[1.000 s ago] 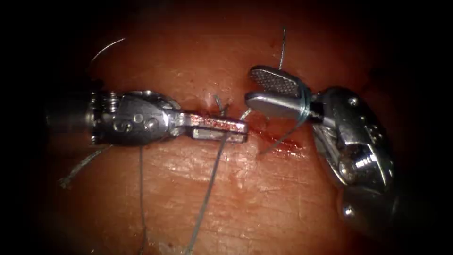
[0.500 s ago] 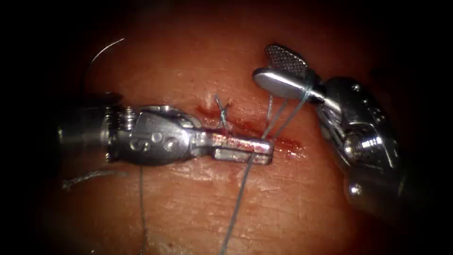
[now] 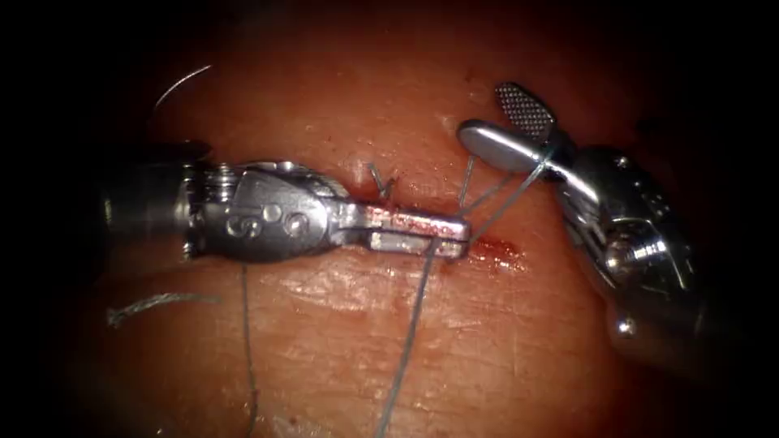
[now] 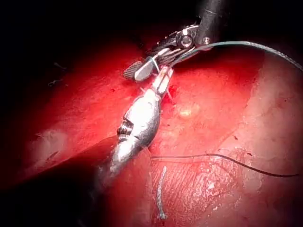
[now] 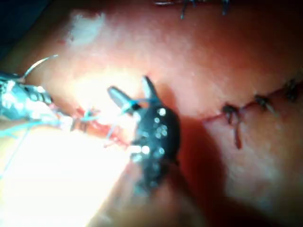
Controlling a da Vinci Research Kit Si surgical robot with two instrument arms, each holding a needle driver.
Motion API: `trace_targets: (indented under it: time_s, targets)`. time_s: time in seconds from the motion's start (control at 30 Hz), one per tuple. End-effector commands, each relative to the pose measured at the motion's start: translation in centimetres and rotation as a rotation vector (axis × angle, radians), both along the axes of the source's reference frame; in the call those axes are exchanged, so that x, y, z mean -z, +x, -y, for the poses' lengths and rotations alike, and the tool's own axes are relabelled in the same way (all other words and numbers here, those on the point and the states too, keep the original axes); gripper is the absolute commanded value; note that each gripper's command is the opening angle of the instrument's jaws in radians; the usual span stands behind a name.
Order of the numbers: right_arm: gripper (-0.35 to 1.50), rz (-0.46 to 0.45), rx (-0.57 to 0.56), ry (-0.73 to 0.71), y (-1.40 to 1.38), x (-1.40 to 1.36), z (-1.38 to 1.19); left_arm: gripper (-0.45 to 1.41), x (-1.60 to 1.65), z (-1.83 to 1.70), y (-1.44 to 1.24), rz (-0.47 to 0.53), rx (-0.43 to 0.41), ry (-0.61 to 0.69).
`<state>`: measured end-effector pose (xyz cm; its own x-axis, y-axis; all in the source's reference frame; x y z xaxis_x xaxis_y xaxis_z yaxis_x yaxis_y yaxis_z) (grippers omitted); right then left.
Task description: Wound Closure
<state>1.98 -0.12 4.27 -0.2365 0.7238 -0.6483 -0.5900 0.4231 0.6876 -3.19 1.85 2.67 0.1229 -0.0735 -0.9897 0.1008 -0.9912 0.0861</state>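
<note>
Thread (image 3: 410, 332): clamped in left tool (image 3: 418, 235) over the cut (image 3: 495, 247); two strands looped round the right tool (image 3: 511, 134), jaws apart, holding nothing, likely forming a knot. Needle (image 3: 180, 81): lying free, far left on the tissue (image 3: 487, 341).

Grey thread (image 3: 410, 324) looped round open right hand (image 3: 503, 130), across the tissue (image 3: 487, 341)

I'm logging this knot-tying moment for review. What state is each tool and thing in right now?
Left tool: jaws shut on the thread, lying over the cut.
Right tool: jaws open, thread looped around them, gripping nothing.
Thread: wrapped on the right tool, held by the left.
Needle: free, lying on the tissue far left.
Cut: partly open, red fluid in it.
Cut thread end: loose on the tissue.
</note>
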Motion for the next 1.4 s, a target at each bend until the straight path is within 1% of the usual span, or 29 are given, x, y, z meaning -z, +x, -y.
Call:
trace_targets:
  time_s: [0.03,0.27,0.47,0.6,0.8,0.87,0.93,1.0,1.03,1.07,1.1,1.13,1.2,1.33,1.37,1.4]
  targets:
    - [0.69,-0.003,0.004,-0.002,0.06,-0.07,0.01,-0.45,-0.05,-0.02,-0.05,0.001,0.000,-0.002]
    - [0.69,0.004,0.056,0.007,0.12,-0.16,0.14,-0.45,-0.07,0.00,-0.05,-0.005,-0.002,-0.005]
    - [0.73,-0.014,0.099,0.018,0.27,-0.22,0.23,-0.45,-0.08,0.00,-0.05,-0.007,-0.004,-0.006]
    - [0.73,-0.016,0.109,0.017,0.31,-0.25,0.25,-0.45,-0.08,0.01,-0.05,-0.010,-0.006,-0.006]
    - [0.71,-0.014,0.112,0.017,0.29,-0.26,0.27,-0.45,-0.07,0.01,-0.02,-0.009,-0.007,-0.006]
    - [0.57,-0.016,0.115,0.017,0.30,-0.26,0.27,-0.45,-0.07,0.01,-0.02,-0.009,-0.007,-0.006]
    - [0.32,-0.023,0.121,0.022,0.30,-0.26,0.28,-0.45,-0.07,0.01,-0.02,-0.009,-0.007,-0.006]
    - [0.15,-0.025,0.125,0.022,0.30,-0.27,0.29,-0.45,-0.07,0.01,-0.02,-0.009,-0.007,-0.006]
    - [0.04,-0.030,0.129,0.026,0.30,-0.28,0.30,-0.45,-0.07,0.01,-0.02,-0.009,-0.007,-0.006]
    - [-0.13,-0.029,0.138,0.028,0.30,-0.29,0.31,-0.45,-0.07,0.01,-0.02,-0.009,-0.007,-0.006]
    - [-0.13,-0.029,0.138,0.028,0.30,-0.29,0.31,-0.45,-0.07,0.01,-0.02,-0.009,-0.007,-0.006]
    - [-0.22,-0.024,0.145,0.032,0.30,-0.30,0.32,-0.45,-0.07,0.01,-0.02,-0.009,-0.007,-0.006]
    - [-0.30,-0.022,0.152,0.040,0.30,-0.32,0.32,-0.45,-0.07,0.01,-0.02,-0.009,-0.008,-0.006]
    - [-0.30,-0.016,0.155,0.049,0.31,-0.36,0.34,-0.45,-0.06,0.02,-0.01,-0.008,-0.008,-0.006]
    - [-0.35,-0.015,0.159,0.050,0.30,-0.36,0.34,-0.45,-0.06,0.02,-0.01,-0.008,-0.008,-0.006]
    - [-0.35,-0.020,0.168,0.051,0.30,-0.36,0.34,-0.45,-0.06,0.02,-0.01,-0.008,-0.008,-0.006]
